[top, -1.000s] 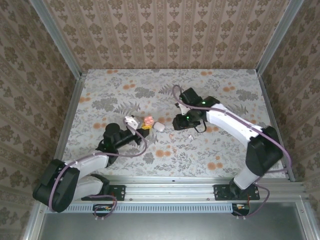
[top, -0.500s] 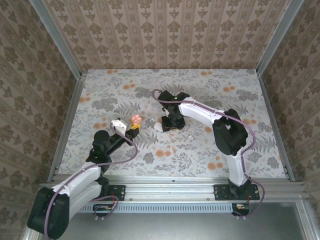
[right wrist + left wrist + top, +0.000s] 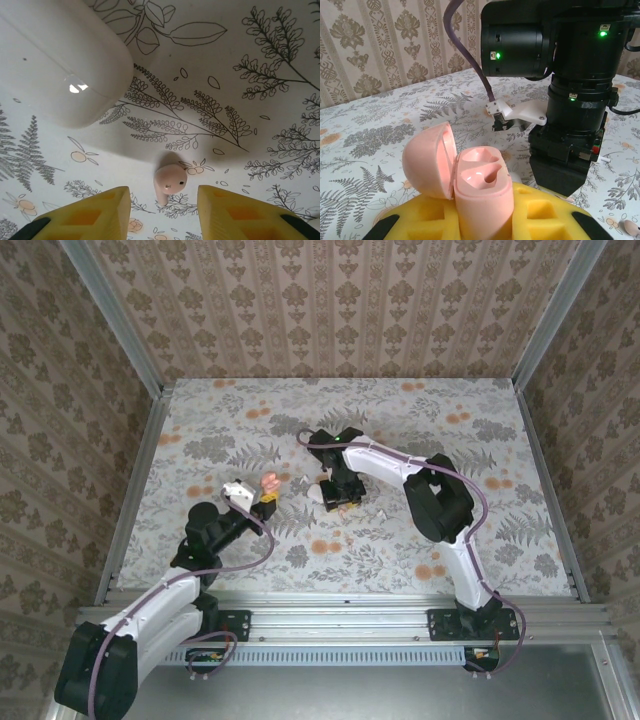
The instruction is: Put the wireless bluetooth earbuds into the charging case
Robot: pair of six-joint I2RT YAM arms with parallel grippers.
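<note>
The charging case [image 3: 482, 192] is pale pink. It stands upright between the yellow pads of my left gripper [image 3: 485, 227], which is shut on it. Its lid [image 3: 427, 160] is swung open to the left, and both moulded wells are empty. From above, the case [image 3: 271, 481] sits at the tip of the left gripper [image 3: 267, 498], left of centre. One pale pink earbud [image 3: 170, 181] lies on the cloth, stem toward the camera. My right gripper [image 3: 162, 210] hovers over it, open, one yellow finger on each side and neither touching. In the top view the right gripper [image 3: 340, 502] points down mid-table.
A glossy white rounded box [image 3: 55, 65], closed, lies just beyond the earbud; from above the white box [image 3: 318, 492] is between the two grippers. The right arm's black wrist [image 3: 575, 100] looms close behind the pink case. Another small pale piece [image 3: 629, 227] lies on the floral cloth [image 3: 450, 440].
The right arm has moved slightly left and come down over the earbud beside the white box, its jaws narrowing a little. The left gripper has drawn the pink case slightly left.
</note>
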